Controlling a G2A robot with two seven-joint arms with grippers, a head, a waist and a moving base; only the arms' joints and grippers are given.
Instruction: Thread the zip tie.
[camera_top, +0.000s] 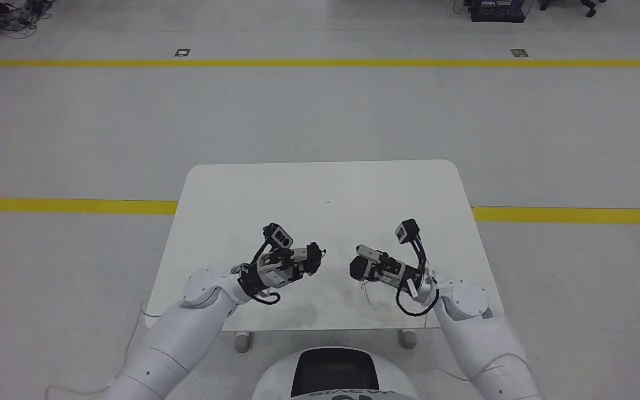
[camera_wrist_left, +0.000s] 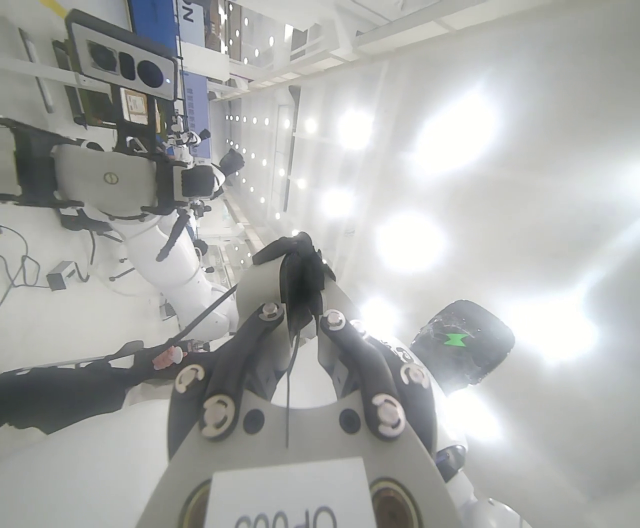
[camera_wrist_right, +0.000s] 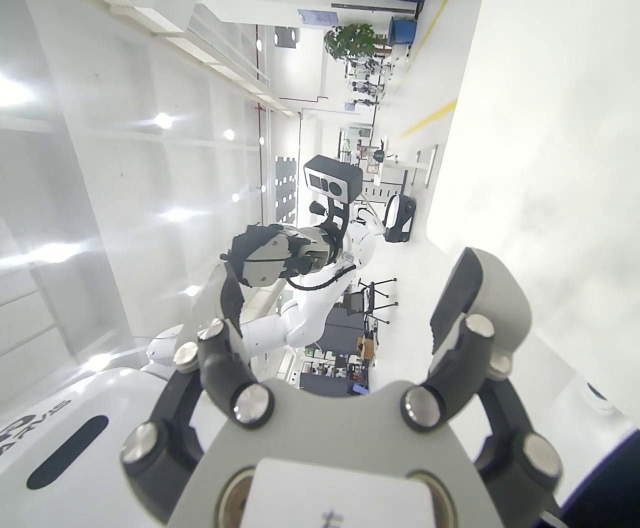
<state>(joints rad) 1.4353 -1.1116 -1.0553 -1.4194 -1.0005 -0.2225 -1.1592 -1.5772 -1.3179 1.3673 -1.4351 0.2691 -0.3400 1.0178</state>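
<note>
Black plastic, thin as a cord, the zip tie sits pinched in the left gripper, whose fingers are pressed together on it. One stretch of the strip runs back from the fingertips toward the palm. Both arms hang in the air over the near edge of the white table. The left gripper and the right gripper are turned to face each other, near but apart. That pose looks chosen for threading: held off the table, the tie is free to bend, and the opposite arm can reach its loose part. The right gripper's fingers stand wide apart with nothing between them, seemingly ready to take an end once it is brought across. From the right wrist, the left gripper lies almost straight ahead, which would suit a head-on meeting.

The tie itself appears narrow, flat and slightly curved, dark against the pale metal behind it. Its head cannot be made out, nor can a closed loop, so the threading is probably not yet done. A fine dark line slanting away beside the left fingers may be another stretch of the tie, but it is too faint to be sure
</note>
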